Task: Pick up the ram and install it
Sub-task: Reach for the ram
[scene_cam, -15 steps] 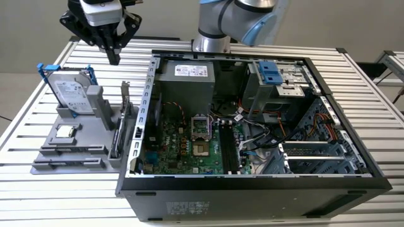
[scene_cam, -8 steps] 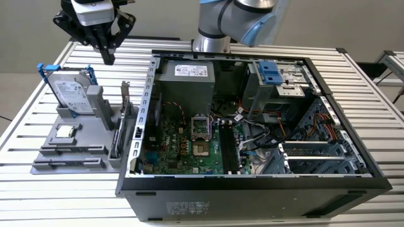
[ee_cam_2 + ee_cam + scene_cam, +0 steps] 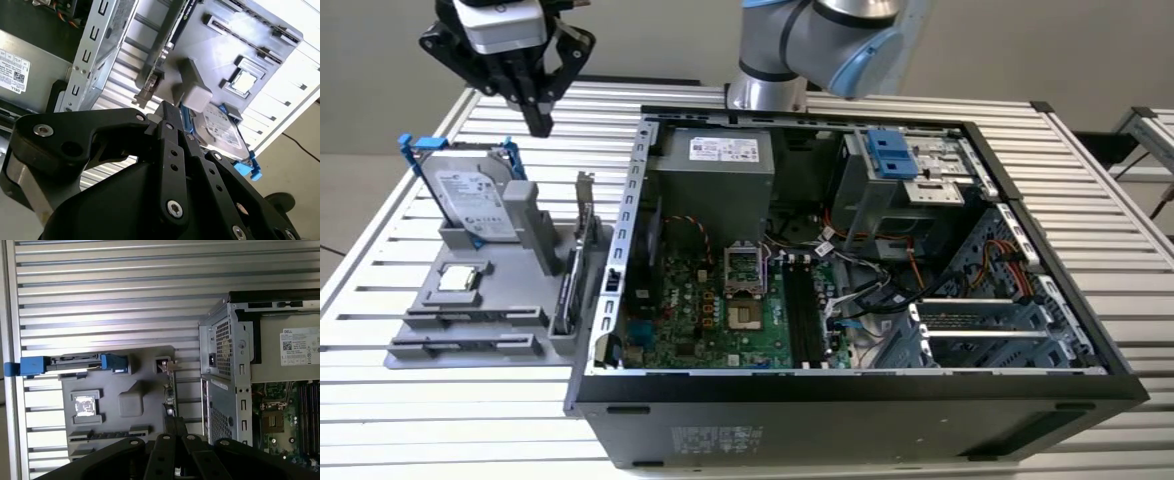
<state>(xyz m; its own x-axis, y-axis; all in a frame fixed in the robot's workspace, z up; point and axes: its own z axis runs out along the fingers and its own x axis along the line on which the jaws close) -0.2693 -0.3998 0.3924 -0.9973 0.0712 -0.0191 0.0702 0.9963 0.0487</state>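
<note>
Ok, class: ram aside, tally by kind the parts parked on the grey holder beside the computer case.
Hard drive: 1
Expansion card: 1
Processor chip: 1
Total: 3

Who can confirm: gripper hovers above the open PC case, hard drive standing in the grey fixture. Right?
Wrong spot. The exterior view shows the gripper hovering above the grey fixture, by the hard drive, beside the open PC case rather than above it. The rest holds.
</note>
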